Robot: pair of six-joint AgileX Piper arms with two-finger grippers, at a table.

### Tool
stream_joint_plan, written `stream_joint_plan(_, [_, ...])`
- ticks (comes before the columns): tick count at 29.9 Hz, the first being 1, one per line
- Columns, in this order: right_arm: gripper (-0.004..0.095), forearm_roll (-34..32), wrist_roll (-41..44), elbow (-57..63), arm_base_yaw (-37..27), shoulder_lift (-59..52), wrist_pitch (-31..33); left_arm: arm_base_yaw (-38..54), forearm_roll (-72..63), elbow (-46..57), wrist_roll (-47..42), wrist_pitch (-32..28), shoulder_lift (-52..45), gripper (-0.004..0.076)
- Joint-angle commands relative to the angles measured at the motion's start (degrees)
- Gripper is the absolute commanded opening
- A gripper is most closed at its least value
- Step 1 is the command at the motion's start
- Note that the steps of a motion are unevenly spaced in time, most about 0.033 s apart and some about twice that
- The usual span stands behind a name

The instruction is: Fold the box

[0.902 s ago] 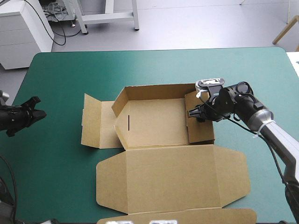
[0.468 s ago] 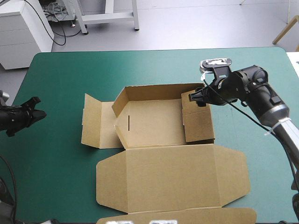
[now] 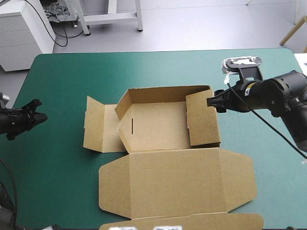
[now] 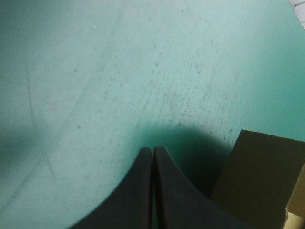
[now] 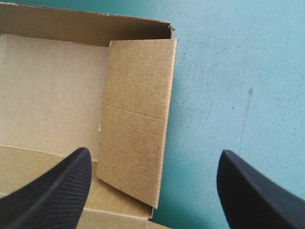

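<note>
While the box (image 3: 158, 127) sits mid-table on the teal-green cover (image 3: 67, 72) as an open tray — far and side walls raised, lid (image 3: 172, 182) flat toward the near edge, nothing inside — I judge it light, stiff across its panels and weak at the creases; I would press the leaning right flap (image 5: 138, 119) near its fold; the right gripper (image 3: 213, 101) hangs spread wide just outside that wall, empty; the left gripper (image 4: 152, 150) is pressed closed, empty, well apart.

Bare teal-green worktop (image 3: 158, 67) runs along the far edge and both side edges. The brown box (image 3: 158, 127) fills the middle, walls raised, open above; its flat lid (image 3: 177, 182) reaches the near edge.
</note>
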Motion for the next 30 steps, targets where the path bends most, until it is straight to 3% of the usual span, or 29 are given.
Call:
stream_joint_plan(1, [0.068,-0.42,0.7,-1.68,-0.23,-1.82,-1.95,0.01,-3.43,-1.41,0.2,0.05,-2.36,-0.001])
stream_joint_plan(10, [0.068,0.01,0.71,-0.81,-0.23,4.66,-4.15,0.01,-3.43,-1.41,0.2,0.15,-2.36,-0.001])
stream_joint_plan(18, [0.068,0.01,1.75,4.51,-0.23,13.2,-12.74,0.01,-3.43,-1.41,0.2,0.15,-2.36,-0.001])
stream_joint_plan(30, [0.0636,0.23,2.16,8.12,-0.23,17.59,-15.52,0.01,-3.43,-1.41,0.2,0.05,-2.36,-0.001])
